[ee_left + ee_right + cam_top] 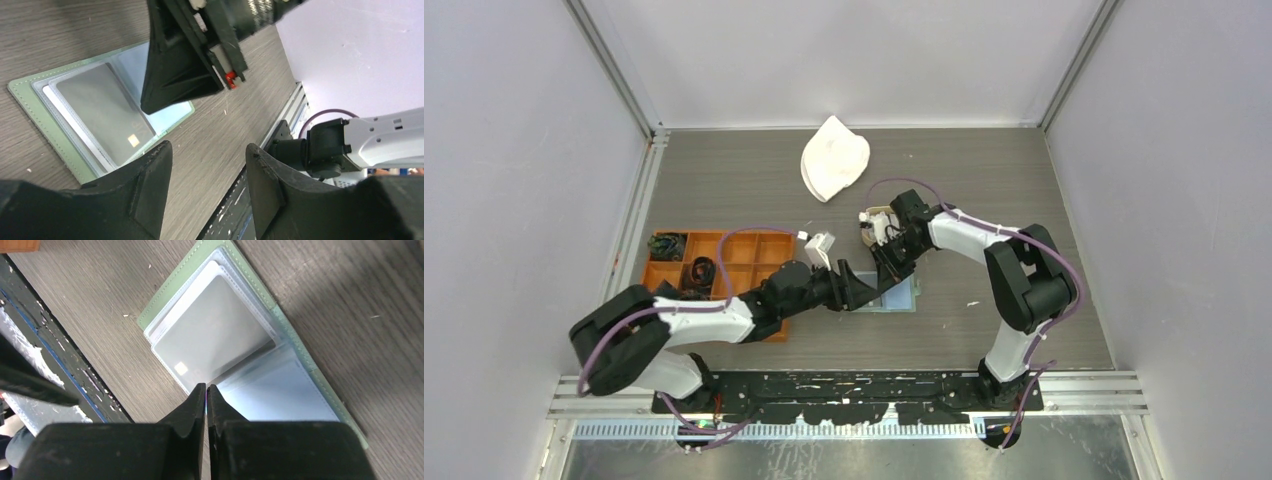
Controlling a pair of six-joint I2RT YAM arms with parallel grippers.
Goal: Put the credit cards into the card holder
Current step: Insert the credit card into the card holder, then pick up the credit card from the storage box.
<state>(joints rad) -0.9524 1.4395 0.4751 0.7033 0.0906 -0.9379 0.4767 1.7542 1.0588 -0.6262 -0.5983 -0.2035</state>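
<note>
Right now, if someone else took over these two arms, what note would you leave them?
Left fingers: open, empty, beside the card holder.
Right fingers: shut, tips at the edge of a clear pocket; whether they pinch it is unclear.
Card holder lies open on the table.
Done: a grey card and a white card behind it sit in the pockets.
To do: more cards are in the tan basket behind the card holder; look for any others.

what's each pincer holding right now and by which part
Left pincer is open, holding nothing. Right pincer is shut at the edge of a clear pocket in the card holder; whether it actually pinches that edge cannot be told.
</note>
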